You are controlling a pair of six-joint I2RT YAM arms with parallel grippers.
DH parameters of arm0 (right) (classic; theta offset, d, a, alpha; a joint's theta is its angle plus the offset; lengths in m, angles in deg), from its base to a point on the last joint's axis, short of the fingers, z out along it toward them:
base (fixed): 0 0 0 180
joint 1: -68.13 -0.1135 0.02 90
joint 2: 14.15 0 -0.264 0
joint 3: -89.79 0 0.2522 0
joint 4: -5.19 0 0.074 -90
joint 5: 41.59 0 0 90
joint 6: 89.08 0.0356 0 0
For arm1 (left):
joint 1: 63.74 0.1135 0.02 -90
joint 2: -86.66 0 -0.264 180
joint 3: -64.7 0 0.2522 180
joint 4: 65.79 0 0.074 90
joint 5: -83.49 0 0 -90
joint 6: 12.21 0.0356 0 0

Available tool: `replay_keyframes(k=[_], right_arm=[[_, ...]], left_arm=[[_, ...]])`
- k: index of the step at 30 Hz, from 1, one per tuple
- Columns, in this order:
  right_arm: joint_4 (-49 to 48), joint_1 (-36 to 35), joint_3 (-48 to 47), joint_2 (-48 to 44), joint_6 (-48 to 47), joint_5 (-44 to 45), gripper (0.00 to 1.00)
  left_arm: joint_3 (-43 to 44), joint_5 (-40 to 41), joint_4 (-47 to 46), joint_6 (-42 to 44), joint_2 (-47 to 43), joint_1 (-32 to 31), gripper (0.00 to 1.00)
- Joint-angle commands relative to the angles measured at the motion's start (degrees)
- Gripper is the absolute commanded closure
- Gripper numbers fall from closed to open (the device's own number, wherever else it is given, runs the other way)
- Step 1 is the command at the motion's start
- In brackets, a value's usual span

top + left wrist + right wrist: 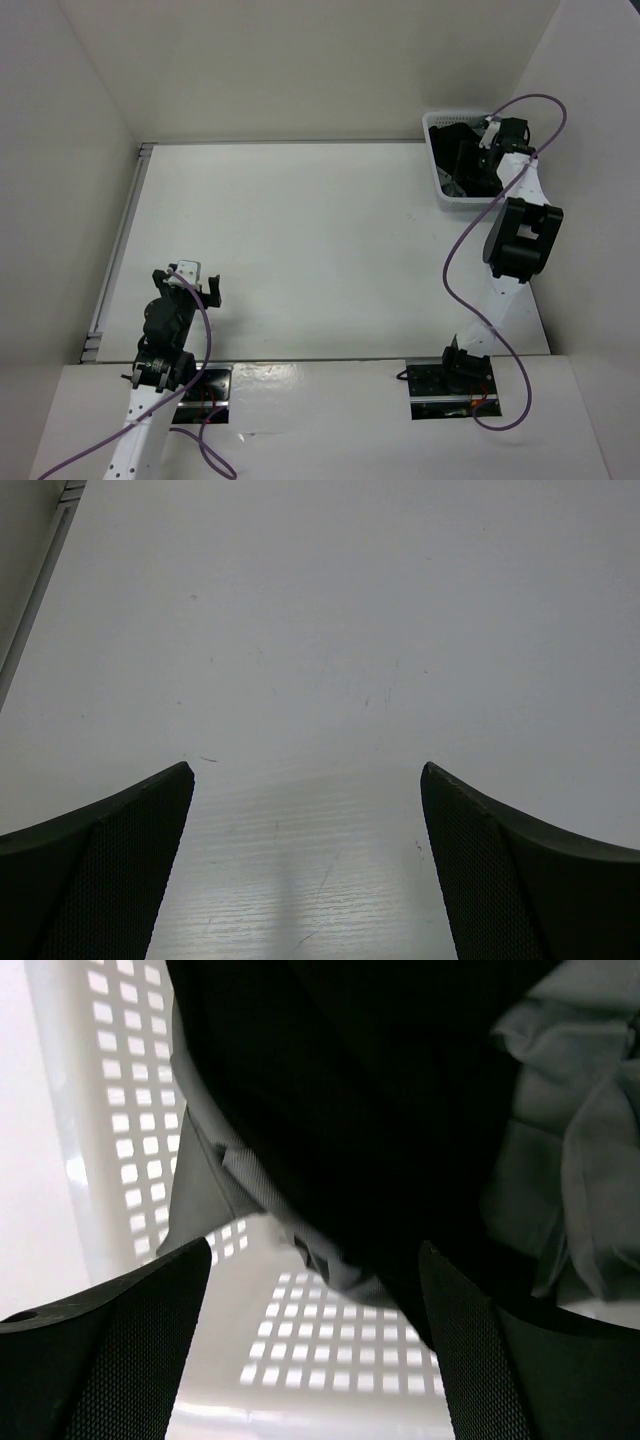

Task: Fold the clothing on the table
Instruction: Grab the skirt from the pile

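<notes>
The black clothing lies bunched inside a white lattice basket at the table's back right corner. In the right wrist view the clothing fills the upper middle, on top of a grey garment. My right gripper reaches down into the basket. Seen from the wrist, the right gripper is open, its right finger close against the black fabric and the basket floor showing between the jaws. My left gripper hovers over the bare table at the near left. From its own wrist the left gripper is open with nothing between its fingers.
The white lattice basket stands against the right wall, its side to the left of my right fingers. White walls enclose the table on the left, back and right. A metal rail runs along the left edge.
</notes>
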Motion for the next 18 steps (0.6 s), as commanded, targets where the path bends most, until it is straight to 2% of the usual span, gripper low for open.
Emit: replay_keyframes(k=[1, 18], right_arm=[[-3.6, -1.1, -4.6, 2.5, -0.3, 0.7, 0.12], [-3.7, -2.2, -17.0, 13.0, -0.8, 5.8, 0.15]], left_arm=[[-2.3, 0.7, -1.6, -1.1, -6.7, -0.2, 0.0], [-2.3, 0.7, -1.6, -1.1, -6.7, -0.2, 0.0]])
